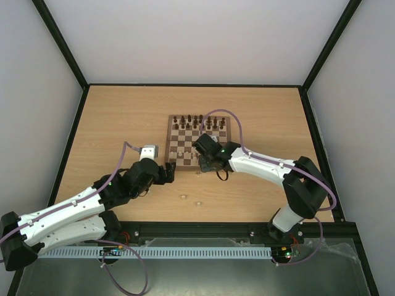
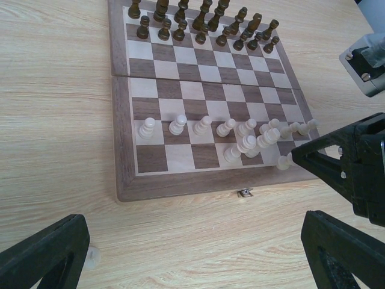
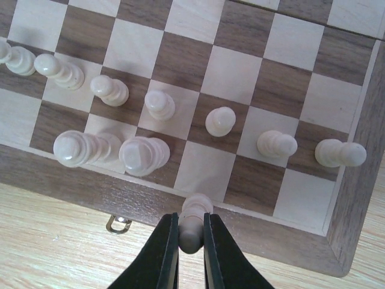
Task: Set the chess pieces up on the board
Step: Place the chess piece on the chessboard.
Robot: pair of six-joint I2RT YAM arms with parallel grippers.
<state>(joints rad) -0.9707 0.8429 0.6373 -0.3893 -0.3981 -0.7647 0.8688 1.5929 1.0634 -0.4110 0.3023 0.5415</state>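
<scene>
My right gripper (image 3: 191, 238) is shut on a pale chess piece (image 3: 197, 209), which it holds above the near border of the board (image 3: 96, 188), beside a light square of the nearest row. Several pale pawns (image 3: 220, 121) stand in the second row, and two larger pale pieces (image 3: 143, 155) stand in the nearest row to the left. In the left wrist view the same grip shows at the board's near right corner (image 2: 284, 161). My left gripper (image 2: 198, 259) hangs open over bare table in front of the board (image 2: 123, 180), with nothing between its fingers. One small pale piece (image 2: 91, 257) lies by its left finger.
Dark brown pieces (image 2: 198, 27) fill the two far rows of the board (image 1: 169, 132). Two loose pale pieces (image 1: 183, 198) (image 1: 199, 203) lie on the table between the arms. A metal latch (image 2: 244, 192) sticks out of the board's near edge. Black frame rails bound the table.
</scene>
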